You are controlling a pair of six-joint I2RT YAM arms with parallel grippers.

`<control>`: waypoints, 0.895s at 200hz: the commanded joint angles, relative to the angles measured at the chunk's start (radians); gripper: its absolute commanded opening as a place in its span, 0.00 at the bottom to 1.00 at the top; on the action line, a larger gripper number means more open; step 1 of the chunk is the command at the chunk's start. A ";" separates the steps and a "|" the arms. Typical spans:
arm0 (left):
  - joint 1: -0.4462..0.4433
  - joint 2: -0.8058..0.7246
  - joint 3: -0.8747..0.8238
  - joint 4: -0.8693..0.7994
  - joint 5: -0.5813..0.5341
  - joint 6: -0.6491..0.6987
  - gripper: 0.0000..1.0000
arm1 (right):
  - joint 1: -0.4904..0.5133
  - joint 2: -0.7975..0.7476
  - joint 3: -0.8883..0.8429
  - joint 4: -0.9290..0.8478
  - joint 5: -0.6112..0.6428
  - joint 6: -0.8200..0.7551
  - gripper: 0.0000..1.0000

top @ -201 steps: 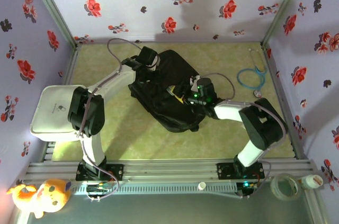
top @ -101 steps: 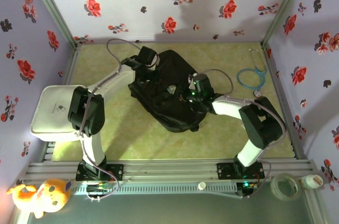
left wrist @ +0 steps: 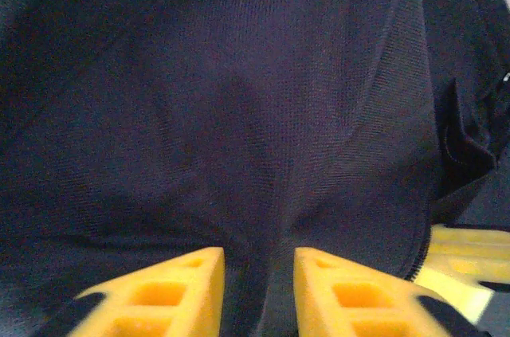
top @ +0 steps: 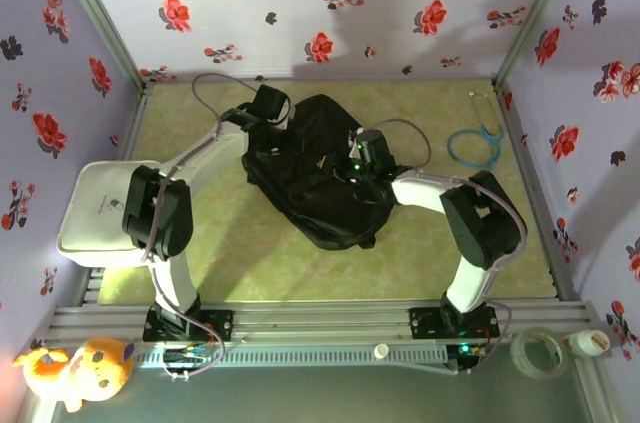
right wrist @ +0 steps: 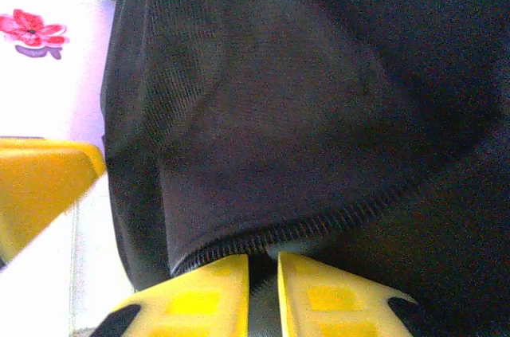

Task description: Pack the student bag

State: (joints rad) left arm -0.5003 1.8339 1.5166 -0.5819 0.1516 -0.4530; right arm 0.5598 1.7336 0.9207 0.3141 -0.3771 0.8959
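Observation:
The student bag (top: 320, 193) is a large black backpack lying flat in the middle of the table. My left gripper (top: 283, 135) is at its upper left part. In the left wrist view the yellow fingers (left wrist: 183, 273) are slightly open at a fold of the bag's black fabric (left wrist: 239, 98). My right gripper (top: 350, 165) rests on the bag's upper right part. In the right wrist view it (right wrist: 264, 265) is slightly open at the zip teeth (right wrist: 319, 221), with black fabric (right wrist: 319, 74) above.
A white tray (top: 95, 208) sits at the left edge. A blue stethoscope (top: 478, 143) lies at the back right. A plush toy (top: 75, 368), a tape roll (top: 540, 351) and a small bottle (top: 590, 341) lie in front of the arm bases.
My right gripper has slid up and to the left along the bag's zip. A pale gap seen in the bag a second ago is no longer visible. The left gripper has shifted slightly up-left.

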 commanded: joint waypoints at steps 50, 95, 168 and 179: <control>0.167 -0.316 -0.347 0.185 0.017 -0.197 0.67 | 0.101 -0.232 0.103 -0.549 0.287 -0.358 0.41; 0.281 -0.470 -0.595 0.259 0.026 -0.308 0.78 | 0.210 -0.108 0.302 -0.716 0.377 -0.513 0.50; 0.394 -0.601 -0.776 0.284 0.050 -0.345 0.89 | 0.286 0.166 0.636 -0.882 0.443 -0.595 0.54; 0.396 -0.600 -0.786 0.297 0.065 -0.337 0.90 | 0.282 0.200 0.670 -0.883 0.452 -0.576 0.54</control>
State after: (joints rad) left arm -0.1162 1.2522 0.7589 -0.3298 0.1791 -0.7799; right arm 0.8448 1.8755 1.5116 -0.5049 0.0158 0.3279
